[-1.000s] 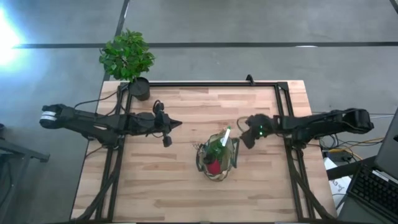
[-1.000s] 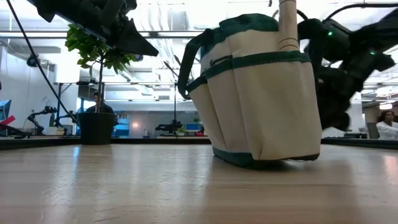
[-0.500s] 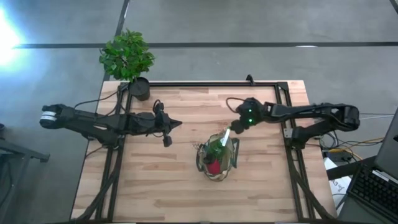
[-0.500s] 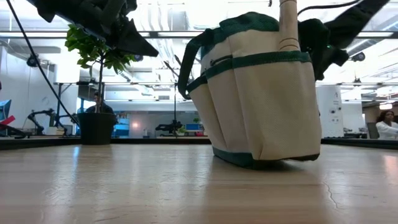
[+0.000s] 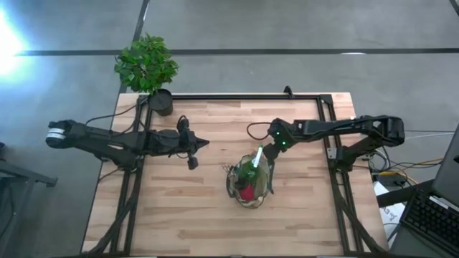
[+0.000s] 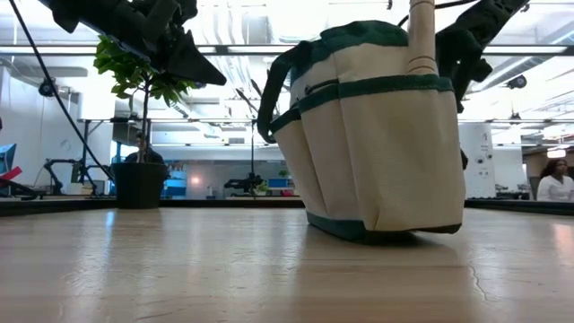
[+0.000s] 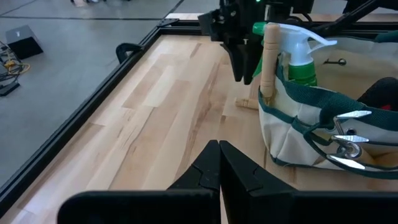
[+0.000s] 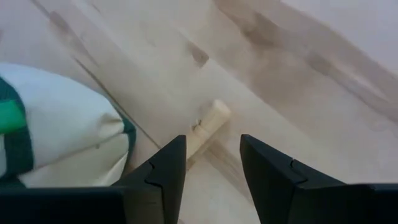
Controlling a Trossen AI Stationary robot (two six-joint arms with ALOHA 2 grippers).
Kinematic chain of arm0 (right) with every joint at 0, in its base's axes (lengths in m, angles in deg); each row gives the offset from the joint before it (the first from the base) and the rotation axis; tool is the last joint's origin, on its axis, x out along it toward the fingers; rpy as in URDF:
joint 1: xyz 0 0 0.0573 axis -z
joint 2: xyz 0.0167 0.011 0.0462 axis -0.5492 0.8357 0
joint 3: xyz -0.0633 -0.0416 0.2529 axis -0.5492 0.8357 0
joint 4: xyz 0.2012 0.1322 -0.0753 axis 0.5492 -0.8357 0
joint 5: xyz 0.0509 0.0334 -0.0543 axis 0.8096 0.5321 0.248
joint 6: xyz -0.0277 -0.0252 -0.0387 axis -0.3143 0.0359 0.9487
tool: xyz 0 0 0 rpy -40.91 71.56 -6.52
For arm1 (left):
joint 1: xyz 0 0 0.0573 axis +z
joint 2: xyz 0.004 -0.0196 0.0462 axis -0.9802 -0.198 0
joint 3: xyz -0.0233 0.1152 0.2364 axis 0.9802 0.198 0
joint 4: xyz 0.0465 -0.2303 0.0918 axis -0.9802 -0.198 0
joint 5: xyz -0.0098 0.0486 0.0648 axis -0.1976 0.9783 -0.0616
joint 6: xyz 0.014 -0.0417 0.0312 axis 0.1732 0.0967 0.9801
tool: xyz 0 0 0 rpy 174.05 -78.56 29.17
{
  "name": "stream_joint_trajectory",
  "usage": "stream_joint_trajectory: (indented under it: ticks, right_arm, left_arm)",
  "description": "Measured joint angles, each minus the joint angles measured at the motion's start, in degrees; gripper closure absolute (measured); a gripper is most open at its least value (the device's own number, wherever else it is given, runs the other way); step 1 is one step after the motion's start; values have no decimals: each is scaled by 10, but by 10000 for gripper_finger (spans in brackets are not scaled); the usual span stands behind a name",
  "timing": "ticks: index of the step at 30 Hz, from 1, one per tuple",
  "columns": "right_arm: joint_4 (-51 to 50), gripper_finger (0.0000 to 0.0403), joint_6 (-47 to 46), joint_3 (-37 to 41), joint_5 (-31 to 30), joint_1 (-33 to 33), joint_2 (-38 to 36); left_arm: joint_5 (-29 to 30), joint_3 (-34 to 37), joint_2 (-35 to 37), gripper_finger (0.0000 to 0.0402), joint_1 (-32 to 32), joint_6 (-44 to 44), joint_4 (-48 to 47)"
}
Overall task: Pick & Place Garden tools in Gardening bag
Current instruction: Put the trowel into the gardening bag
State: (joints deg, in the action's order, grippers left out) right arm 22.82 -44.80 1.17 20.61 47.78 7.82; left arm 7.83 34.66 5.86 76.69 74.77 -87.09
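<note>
The tan gardening bag [image 5: 249, 183] with dark green trim stands on the table; it also shows in the low view [image 6: 377, 144]. It holds a green spray bottle [image 7: 300, 62], a red glove [image 5: 247, 192], a metal hand rake and an upright wooden handle [image 7: 269, 62]. Another wooden handle [image 8: 209, 123] lies on the table at the bag's base. My right gripper [image 8: 213, 168] is open and points down above that handle, beside the bag's far right side [image 5: 270, 153]. My left gripper [image 7: 219, 163] is shut and empty, left of the bag [image 5: 198, 146].
A leafy potted plant [image 5: 147, 64] in a black pot [image 5: 161, 102] stands at the table's far left corner. A black frame rail [image 5: 244, 97] runs round the table. People show in the room behind, in the low view [image 6: 554, 179].
My right gripper has gone a little toward the left, up to the bag's far right side, and has risen and tipped to point down. The bag and my left arm have kept still.
</note>
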Motion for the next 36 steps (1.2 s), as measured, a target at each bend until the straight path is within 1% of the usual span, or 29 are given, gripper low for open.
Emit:
stream_joint_trajectory:
  ticks: [6,9,11,16,21,22,24,26,30,36]
  right_arm:
    - [17,229,6,1,0,-6,11]
    - [49,215,18,1,1,0,6]
    - [52,210,22,0,3,3,-4]
    - [30,209,60,0,6,7,-33]
    - [11,218,68,1,-9,46,-53]
    - [9,220,65,1,-7,56,-55]
    - [14,223,48,3,16,74,-56]
    - [23,226,25,9,33,80,-51]
    - [53,231,-24,28,48,70,-25]
    - [73,242,-68,48,37,44,-6]
  left_arm:
    - [0,0,0,399,1,0,0]
    - [0,0,0,399,2,0,-2]
    - [0,0,0,399,2,-1,-3]
    - [0,0,0,399,2,-5,-11]
    - [0,1,0,399,4,-7,-12]
    - [0,1,0,399,4,-9,-12]
    - [0,1,0,399,4,-13,-12]
    - [0,1,0,399,4,-14,-12]
    - [0,1,0,399,5,-13,-13]
    - [0,1,0,399,8,-2,-16]
